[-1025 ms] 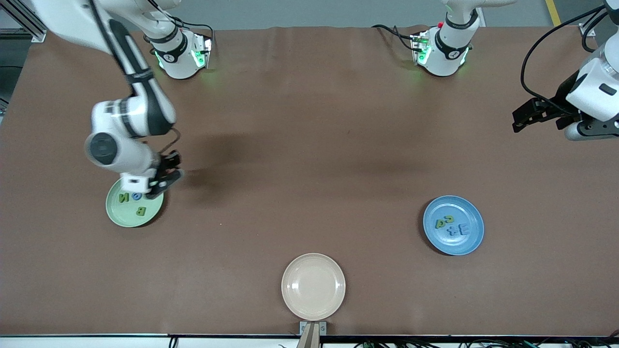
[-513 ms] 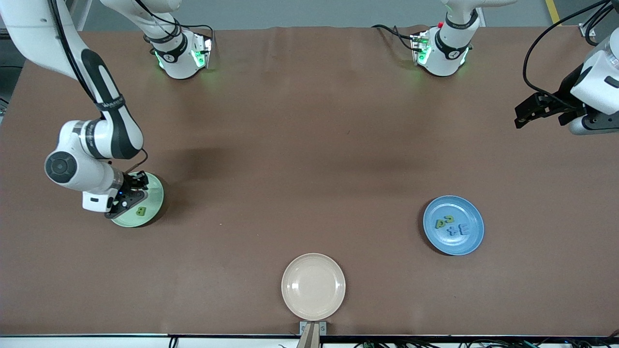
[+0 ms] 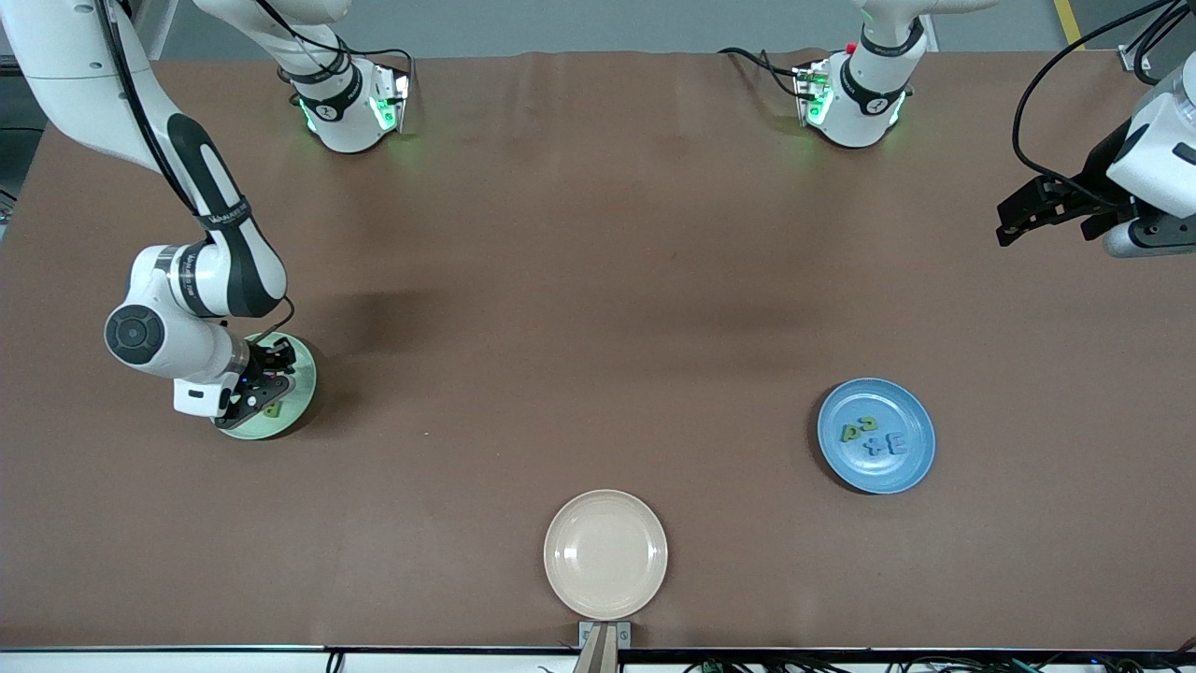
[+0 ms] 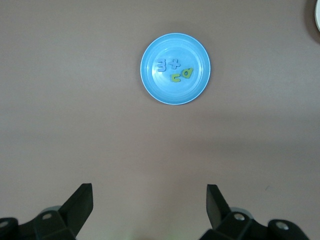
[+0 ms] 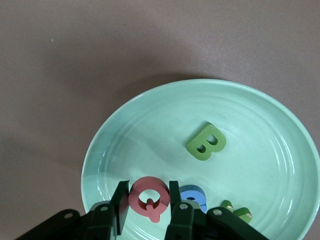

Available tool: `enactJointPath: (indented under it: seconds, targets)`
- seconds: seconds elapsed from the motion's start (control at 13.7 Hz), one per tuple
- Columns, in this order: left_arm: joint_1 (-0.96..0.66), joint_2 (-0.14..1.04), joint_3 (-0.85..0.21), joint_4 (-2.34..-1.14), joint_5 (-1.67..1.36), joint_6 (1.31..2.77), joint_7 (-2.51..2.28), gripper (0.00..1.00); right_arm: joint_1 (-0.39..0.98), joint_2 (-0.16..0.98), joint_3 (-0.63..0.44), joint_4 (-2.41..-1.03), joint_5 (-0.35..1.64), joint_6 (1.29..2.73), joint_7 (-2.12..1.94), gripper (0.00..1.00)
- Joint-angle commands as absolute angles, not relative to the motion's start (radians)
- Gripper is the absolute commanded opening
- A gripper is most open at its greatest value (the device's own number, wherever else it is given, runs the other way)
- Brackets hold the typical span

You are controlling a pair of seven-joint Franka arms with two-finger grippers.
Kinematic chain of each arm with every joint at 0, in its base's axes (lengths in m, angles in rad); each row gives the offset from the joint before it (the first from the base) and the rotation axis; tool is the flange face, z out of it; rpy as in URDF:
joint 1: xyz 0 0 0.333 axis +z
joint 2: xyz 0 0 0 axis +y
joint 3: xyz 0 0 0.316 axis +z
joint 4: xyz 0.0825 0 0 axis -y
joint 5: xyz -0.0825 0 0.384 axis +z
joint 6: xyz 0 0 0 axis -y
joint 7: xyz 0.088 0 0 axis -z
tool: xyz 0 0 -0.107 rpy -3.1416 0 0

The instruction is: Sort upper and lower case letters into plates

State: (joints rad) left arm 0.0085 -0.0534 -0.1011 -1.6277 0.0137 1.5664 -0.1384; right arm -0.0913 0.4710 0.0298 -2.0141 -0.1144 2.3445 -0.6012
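Note:
The pale green plate (image 3: 301,379) (image 5: 150,125) lies at the right arm's end of the table. My right gripper (image 3: 258,396) (image 5: 148,186) is low over it, shut on a pinkish red letter Q (image 5: 136,198). On the plate lie a green B (image 5: 206,141), a blue letter (image 5: 192,194) and a green letter (image 5: 236,212), the last two partly hidden by the fingers. The blue plate (image 3: 914,411) (image 4: 197,52) holds two green letters (image 3: 860,428) and two blue ones (image 3: 888,444). My left gripper (image 3: 1042,224) (image 4: 150,200) waits open and empty, high over bare table at the left arm's end.
A beige plate (image 3: 605,554) with nothing on it sits near the table's front edge at the middle. Its rim shows in a corner of the left wrist view (image 4: 318,15). Both arm bases stand along the table edge farthest from the front camera.
My right arm has swung across the green plate and come down low over it, covering two of its letters in the front view. The left gripper drifted slightly.

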Motion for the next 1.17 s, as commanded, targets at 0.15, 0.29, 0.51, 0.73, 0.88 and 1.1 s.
enactJointPath:
  seconds: [0.15,0.29,0.51,0.73,0.88,1.1]
  targets:
    - [0.012,-0.051,-0.100,-1.594,-0.003,1.557,-0.117,1.00,-0.112,0.454,0.043,-2.006,-0.118,2.335,-0.578,1.00]
    - [0.012,-0.049,-0.100,-1.586,-0.002,1.552,-0.118,1.00,-0.112,0.408,0.046,-2.006,-0.117,2.280,-0.466,1.00]
    - [0.012,-0.048,-0.100,-1.582,-0.002,1.543,-0.117,1.00,-0.083,0.278,0.057,-2.008,-0.117,2.139,-0.108,1.00]
    - [0.014,-0.054,-0.094,-1.583,-0.005,1.532,-0.100,1.00,-0.075,0.128,0.058,-2.006,-0.109,2.028,0.020,1.00]
    - [0.017,-0.054,-0.091,-1.582,-0.017,1.532,-0.089,1.00,-0.077,0.043,0.054,-1.987,-0.048,1.961,0.017,1.00]
    - [0.017,-0.049,-0.091,-1.586,-0.018,1.532,-0.083,1.00,-0.081,0.017,0.049,-1.783,-0.020,1.693,0.017,1.00]
